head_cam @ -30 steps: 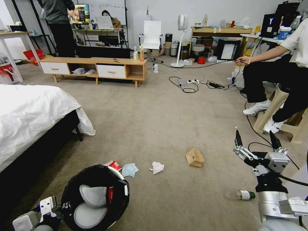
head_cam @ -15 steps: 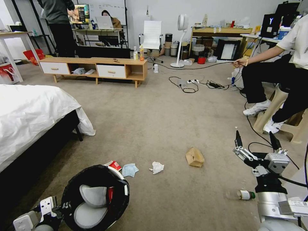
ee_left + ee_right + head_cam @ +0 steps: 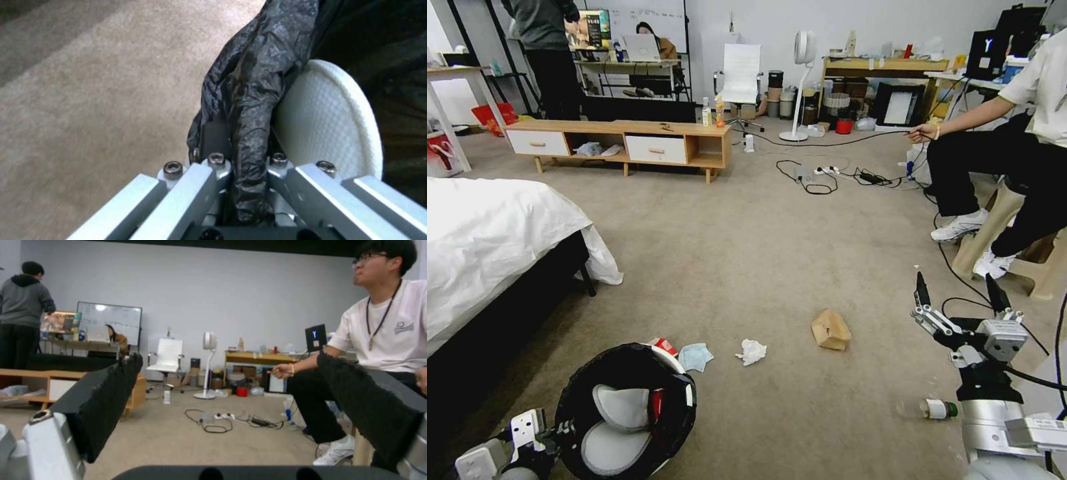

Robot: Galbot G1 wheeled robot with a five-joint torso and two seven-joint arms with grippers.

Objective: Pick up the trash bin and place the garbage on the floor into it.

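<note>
Beige-grey short-pile carpet, the floor point(image 3: 747, 227), carries everything here. The small round white plastic trash bin point(image 3: 625, 410) with its crinkled black bag liner hangs at the near left, mouth tipped toward the camera, something red showing between its white inner flaps. The left gripper point(image 3: 242, 156) is clamped on the bin's rim, fingers pinching bag and plastic together. The right gripper point(image 3: 959, 293) hovers at the near right, well above the carpet, its black pads point(image 3: 100, 396) spread wide with nothing between them.

Litter lies ahead: a crumpled brown paper bag point(image 3: 830, 329) mid-floor, a clear green-capped bottle point(image 3: 928, 409) on its side just beside the right arm, a light blue face mask point(image 3: 696, 357) and a red-white snack wrapper point(image 3: 662, 346) touching the bin's far edge, and a white tissue wad point(image 3: 752, 351) between mask and bag.

The bottle looks the nearest pick. Doing it well likely means lowering the open fingers squarely across the bottle's body, while keeping the bin level.
</note>
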